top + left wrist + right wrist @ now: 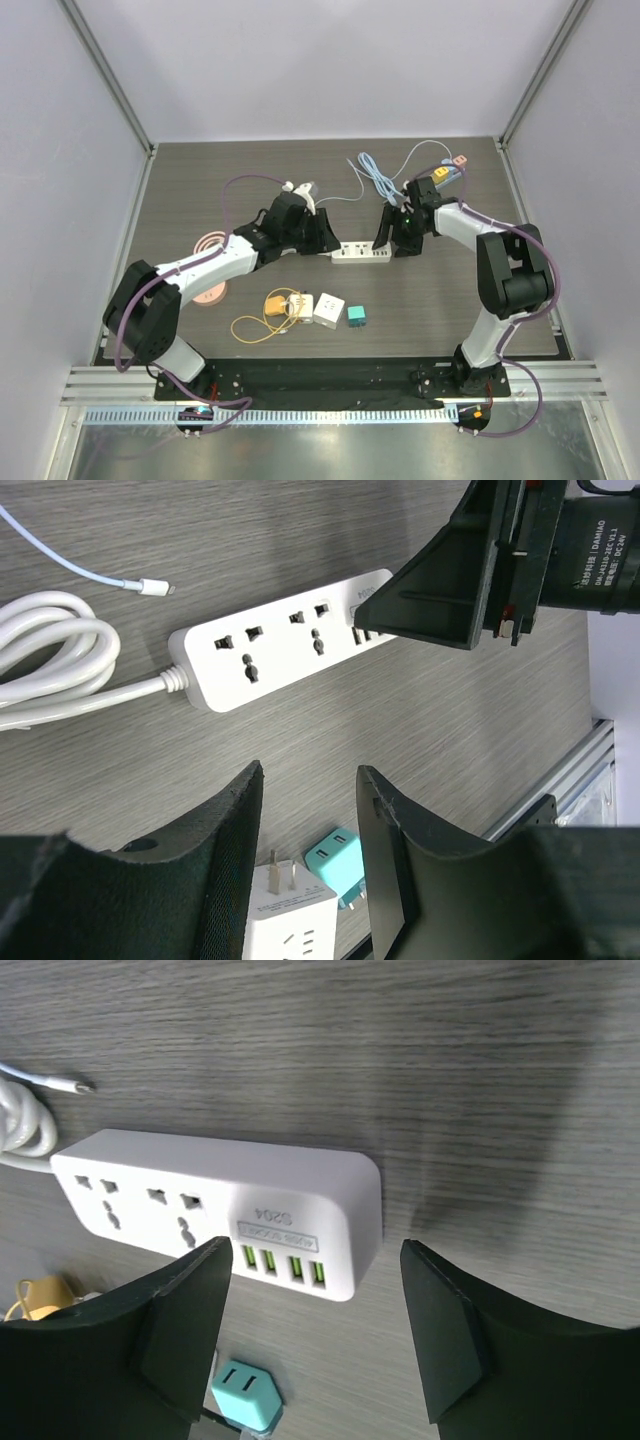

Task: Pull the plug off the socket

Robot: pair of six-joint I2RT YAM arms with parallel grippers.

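Observation:
A white power strip (pixel 362 254) lies mid-table; it also shows in the left wrist view (pixel 280 640) and the right wrist view (pixel 220 1205). All its sockets and USB ports that I see are empty. A teal plug (pixel 356 317) lies loose in front of it, next to a white adapter (pixel 328 310). My left gripper (pixel 322 238) is open and empty just left of the strip, above the table (pixel 308 772). My right gripper (pixel 392 240) is open and empty over the strip's right end (pixel 315 1250).
A cream adapter (pixel 300 305) with a yellow cable (pixel 262 318) lies beside the white adapter. The strip's thick white cord (pixel 50 660) coils at its left. Pale blue cables (pixel 380 175) and small connectors (pixel 450 168) lie at the back. A pink coil (pixel 210 245) sits left.

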